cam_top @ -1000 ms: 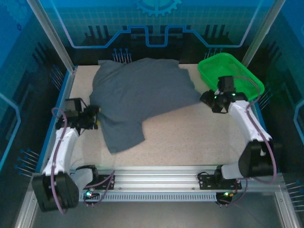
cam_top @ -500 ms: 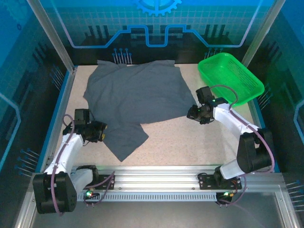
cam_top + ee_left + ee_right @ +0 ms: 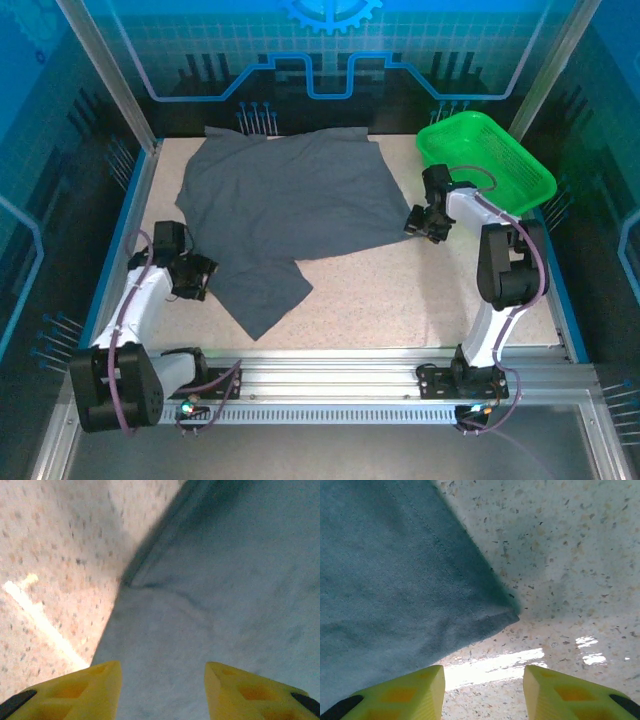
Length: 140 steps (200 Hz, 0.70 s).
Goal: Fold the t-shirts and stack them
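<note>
Grey t-shirt (image 3: 290, 195), left gripper (image 3: 162, 675), right gripper (image 3: 483, 675) agape

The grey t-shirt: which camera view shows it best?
The top external view: there the whole t-shirt lies spread out. The left wrist view gives a close edge with a crease; the right wrist view gives one stitched corner.
</note>
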Tool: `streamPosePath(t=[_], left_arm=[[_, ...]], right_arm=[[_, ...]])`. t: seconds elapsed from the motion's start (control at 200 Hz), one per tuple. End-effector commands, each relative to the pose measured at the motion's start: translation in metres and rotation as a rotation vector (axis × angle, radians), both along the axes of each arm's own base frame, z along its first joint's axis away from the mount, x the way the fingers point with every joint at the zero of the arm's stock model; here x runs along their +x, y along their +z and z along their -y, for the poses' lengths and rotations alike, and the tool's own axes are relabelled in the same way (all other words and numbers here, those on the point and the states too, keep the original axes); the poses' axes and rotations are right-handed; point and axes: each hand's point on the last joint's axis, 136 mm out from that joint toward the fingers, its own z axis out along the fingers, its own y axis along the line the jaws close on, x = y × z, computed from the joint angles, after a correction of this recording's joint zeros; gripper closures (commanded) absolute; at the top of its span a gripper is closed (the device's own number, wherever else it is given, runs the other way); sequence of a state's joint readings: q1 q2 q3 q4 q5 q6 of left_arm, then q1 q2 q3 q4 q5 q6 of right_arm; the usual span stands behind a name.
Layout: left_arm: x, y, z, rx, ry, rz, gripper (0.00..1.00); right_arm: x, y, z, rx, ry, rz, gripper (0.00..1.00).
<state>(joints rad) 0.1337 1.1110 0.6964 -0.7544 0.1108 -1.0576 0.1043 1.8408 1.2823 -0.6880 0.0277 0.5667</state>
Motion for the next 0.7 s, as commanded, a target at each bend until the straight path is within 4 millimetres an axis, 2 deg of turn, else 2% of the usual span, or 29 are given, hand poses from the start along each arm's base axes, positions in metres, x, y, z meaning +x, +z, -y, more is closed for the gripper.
streamPosePath(t=[0.0, 0.135, 0.26, 0.355, 0.535, 0.61, 0.695], left_arm=[[-0.041, -0.01, 0.032, -0.046, -0.042, -0.119, 0.53], [-0.074, -0.027, 0.069, -0.076, -0.096, -0.187, 0.51], [-0.091, -0.042, 0.085, -0.065, -0.124, -0.236, 0.5], [-0.092, -0.055, 0.094, -0.074, -0.119, -0.248, 0.49], [-0.078, -0.068, 0.112, -0.079, -0.144, -0.252, 0.49], [-0.078, -0.075, 0.117, -0.068, -0.167, -0.278, 0.55], [-0.08, -0.081, 0.111, -0.028, -0.174, -0.298, 0.69]], right_arm=[[-0.006, 0.0, 0.005, -0.034, 0.037, -0.038, 0.53], [-0.006, 0.001, 0.002, -0.034, 0.059, -0.041, 0.52], [-0.002, 0.008, -0.007, -0.029, 0.086, -0.028, 0.52], [0.001, 0.014, -0.014, -0.022, 0.106, -0.014, 0.52], [-0.001, 0.02, -0.027, -0.01, 0.131, -0.004, 0.52], [-0.005, 0.018, -0.028, -0.009, 0.131, -0.011, 0.52], [-0.009, 0.017, -0.025, -0.016, 0.121, -0.01, 0.52]])
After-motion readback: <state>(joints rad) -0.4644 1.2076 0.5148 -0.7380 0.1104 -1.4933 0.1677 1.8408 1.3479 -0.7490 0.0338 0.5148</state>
